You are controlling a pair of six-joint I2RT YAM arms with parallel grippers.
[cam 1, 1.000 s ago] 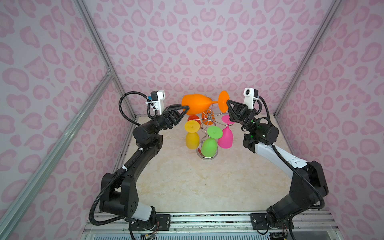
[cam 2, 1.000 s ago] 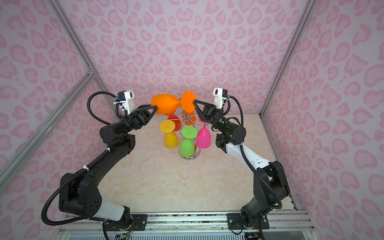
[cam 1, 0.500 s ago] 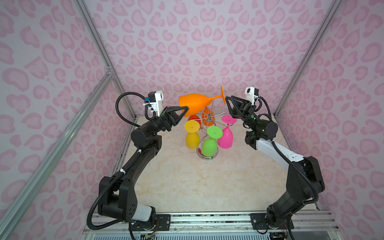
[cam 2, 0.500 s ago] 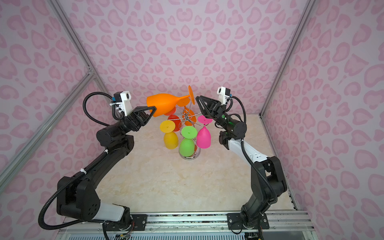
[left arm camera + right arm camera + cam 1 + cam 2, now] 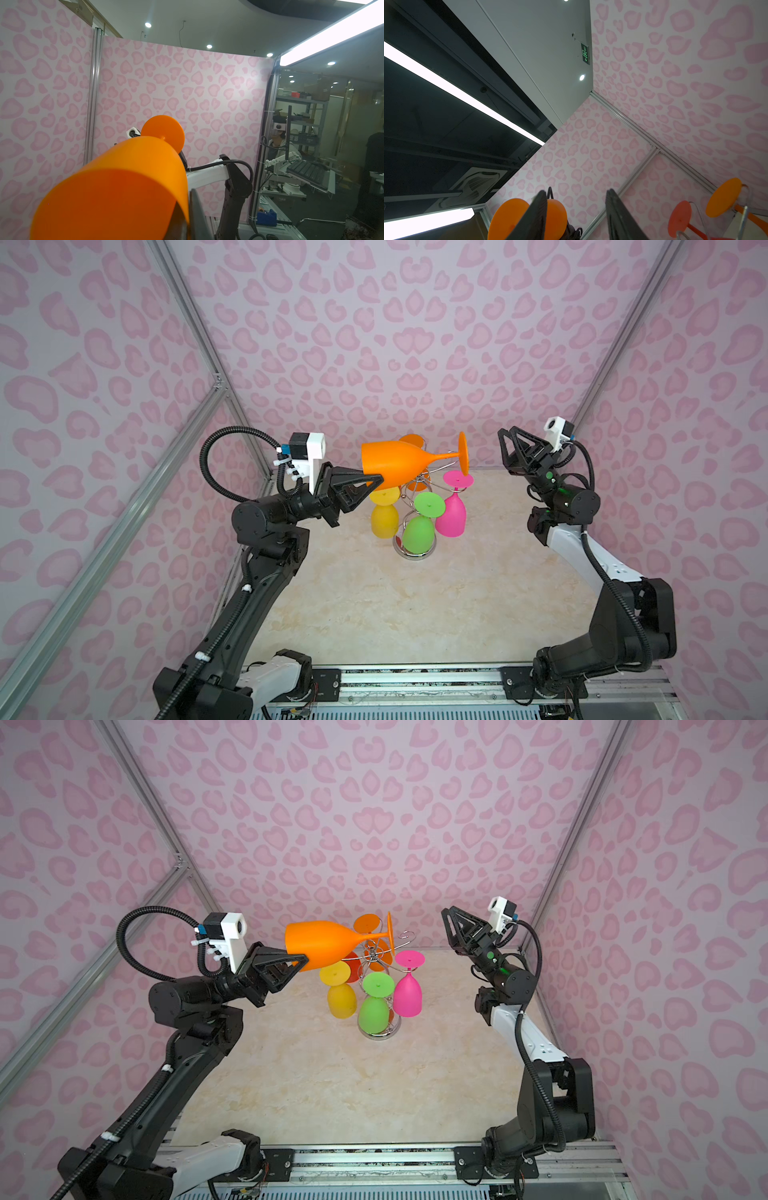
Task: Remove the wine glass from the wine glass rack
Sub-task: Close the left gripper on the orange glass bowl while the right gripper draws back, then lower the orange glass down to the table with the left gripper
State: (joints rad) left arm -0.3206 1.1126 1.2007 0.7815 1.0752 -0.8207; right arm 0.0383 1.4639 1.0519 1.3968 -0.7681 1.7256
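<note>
A: Orange wine glass (image 5: 399, 462)?
B: Smooth opaque plastic, lying sideways above the chrome wire rack (image 5: 415, 557), flat disc foot pointing right. Left gripper (image 5: 376, 481) clamped on the bowl's rim.
A: Right gripper (image 5: 506, 432)?
B: Jaws parted, empty, well apart from the foot.
A: Rack?
B: Round mirrored base on marbled tabletop (image 5: 374, 605). Yellow glass (image 5: 384, 522), green glass (image 5: 417, 533), pink glass (image 5: 451, 518) hang bowl-down from curled arms

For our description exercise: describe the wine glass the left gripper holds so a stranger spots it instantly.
Find the chrome wine glass rack on the table. Near its top, the left gripper grips the orange wine glass by its rim. Unlike the hanging glasses, it lies sideways.
</note>
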